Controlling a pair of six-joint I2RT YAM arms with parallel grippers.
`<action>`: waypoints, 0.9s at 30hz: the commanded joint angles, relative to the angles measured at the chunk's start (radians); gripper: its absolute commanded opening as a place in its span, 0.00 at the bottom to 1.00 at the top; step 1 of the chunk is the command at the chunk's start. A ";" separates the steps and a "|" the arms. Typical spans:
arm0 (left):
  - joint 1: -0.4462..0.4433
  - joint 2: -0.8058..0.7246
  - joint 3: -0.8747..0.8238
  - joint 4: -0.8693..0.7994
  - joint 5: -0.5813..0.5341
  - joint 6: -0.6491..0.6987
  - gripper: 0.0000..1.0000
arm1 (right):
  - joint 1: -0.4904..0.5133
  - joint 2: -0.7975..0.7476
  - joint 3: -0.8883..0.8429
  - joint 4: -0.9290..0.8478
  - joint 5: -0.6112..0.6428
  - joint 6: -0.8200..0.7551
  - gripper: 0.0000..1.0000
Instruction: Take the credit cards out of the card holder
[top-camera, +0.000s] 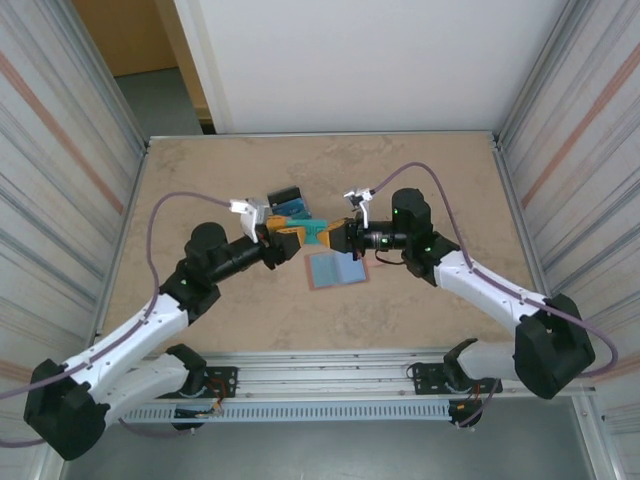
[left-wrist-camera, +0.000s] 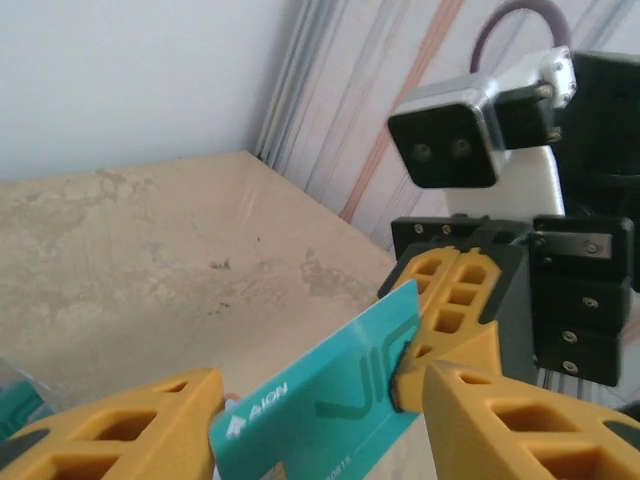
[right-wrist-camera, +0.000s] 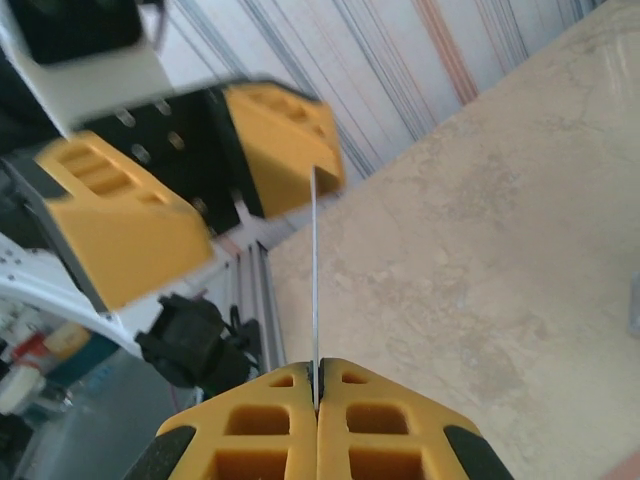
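A teal credit card (top-camera: 313, 233) hangs in the air between my two grippers, above the table. My right gripper (right-wrist-camera: 317, 385) is shut on one end of it; there the card (right-wrist-camera: 315, 280) shows edge-on as a thin line. In the left wrist view the card (left-wrist-camera: 320, 405) lies flat between my left gripper's (left-wrist-camera: 320, 435) spread fingers, which stand apart from it, while the right gripper's yellow fingers (left-wrist-camera: 445, 315) pinch its far end. The card holder (top-camera: 335, 271) lies open on the table just below the grippers, blue-grey lining up with a pink edge.
A fanned pile of blue, teal and black cards (top-camera: 290, 207) sits on the table just behind the left gripper (top-camera: 294, 239). Striped walls close in both sides of the marbled table (top-camera: 220, 180). The metal rail (top-camera: 330, 385) runs along the near edge.
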 joint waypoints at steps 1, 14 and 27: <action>0.000 -0.018 0.120 -0.260 0.081 0.230 0.53 | 0.001 -0.036 0.067 -0.249 -0.003 -0.167 0.00; -0.029 0.205 0.388 -0.613 0.293 0.533 0.42 | 0.006 -0.037 0.165 -0.488 -0.054 -0.333 0.00; -0.025 0.318 0.415 -0.627 0.292 0.561 0.50 | 0.007 -0.050 0.159 -0.511 -0.088 -0.364 0.00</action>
